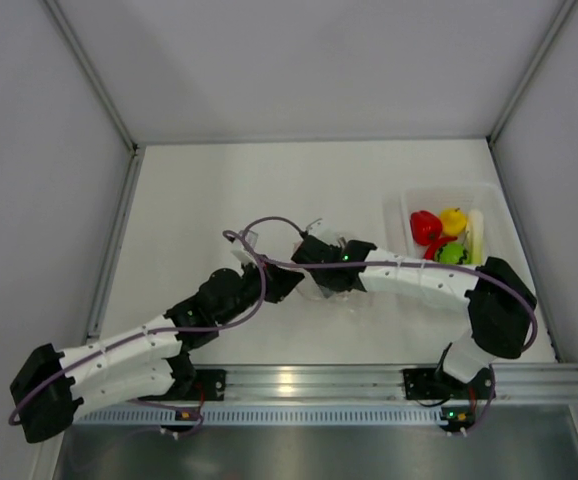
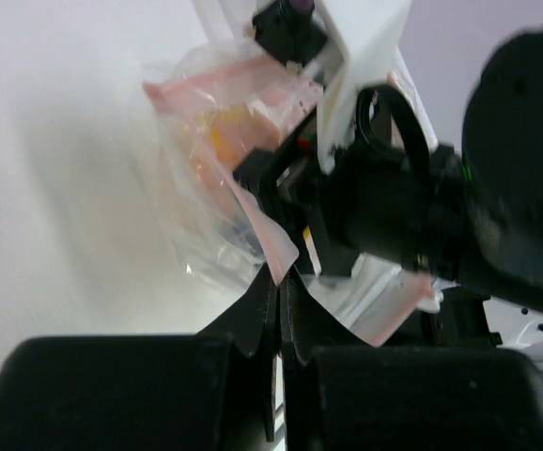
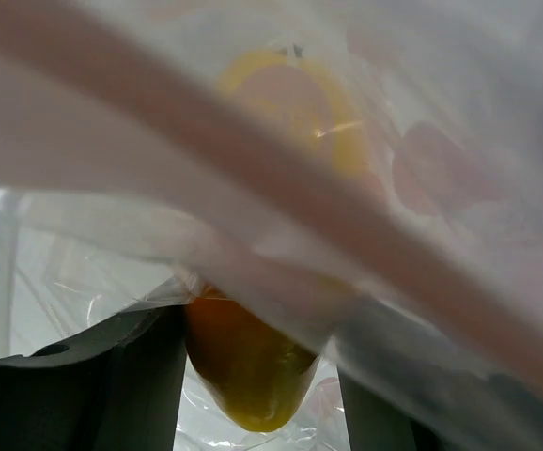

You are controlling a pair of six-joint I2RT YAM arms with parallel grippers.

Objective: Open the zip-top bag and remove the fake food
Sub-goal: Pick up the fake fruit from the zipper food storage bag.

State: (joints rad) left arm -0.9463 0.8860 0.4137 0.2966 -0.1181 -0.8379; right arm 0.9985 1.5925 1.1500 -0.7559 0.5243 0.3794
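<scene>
White table [image 1: 219, 200], grey walls [image 1: 29, 150]. Tray [image 1: 406, 205], right: fake food [image 1: 439, 238]. Centre, zip-top bag [image 2: 215, 150]: yellow piece [image 3: 253, 376]. Left gripper [image 2: 281, 287] pinching bag edge; right gripper [image 3: 253, 329] astride piece, grip unclear.

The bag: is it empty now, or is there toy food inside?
Not empty. A yellow-orange toy piece is inside the zip-top bag; both wrist views show it through the clear plastic.

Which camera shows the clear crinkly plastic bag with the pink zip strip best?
Left wrist view: the clear crinkly plastic bag appears nearly whole, pink strip included. The top view hides most of it under the left gripper and right gripper; the right wrist view is too close: only blurred film and strip.
</scene>
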